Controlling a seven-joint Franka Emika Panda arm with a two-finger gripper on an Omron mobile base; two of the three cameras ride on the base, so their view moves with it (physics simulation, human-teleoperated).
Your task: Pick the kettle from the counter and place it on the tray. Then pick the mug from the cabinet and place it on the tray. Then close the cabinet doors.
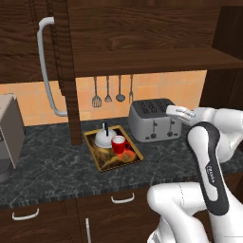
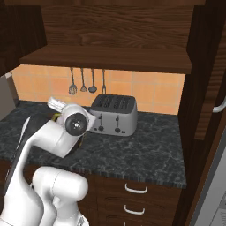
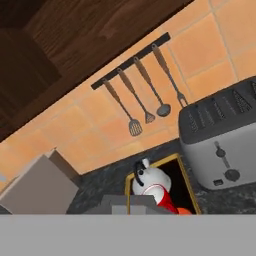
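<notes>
The tray [image 1: 110, 160] lies on the dark counter [image 1: 57, 171] left of the toaster. On it stand the silver-white kettle [image 1: 103, 138] and, touching its right side, the red mug [image 1: 119, 144]. My gripper [image 1: 172, 110] hovers in front of the tray and the toaster, shut with nothing in it. In the hand view the shut fingertips [image 3: 129, 204] rise just below the kettle [image 3: 150, 179], mug [image 3: 161, 196] and tray [image 3: 184, 175]. The cabinet [image 1: 142, 60] stands open, its shelf bare. The left door [image 1: 71, 71] and right door [image 2: 207, 88] are swung out.
A boxy silver toaster [image 1: 154, 118] stands right of the tray. Utensils [image 1: 108, 90] hang on the tiled wall. A grey appliance [image 1: 7, 137] sits at the counter's left end. The left door's bar handle [image 1: 47, 66] juts out; drawers [image 1: 122, 198] run below.
</notes>
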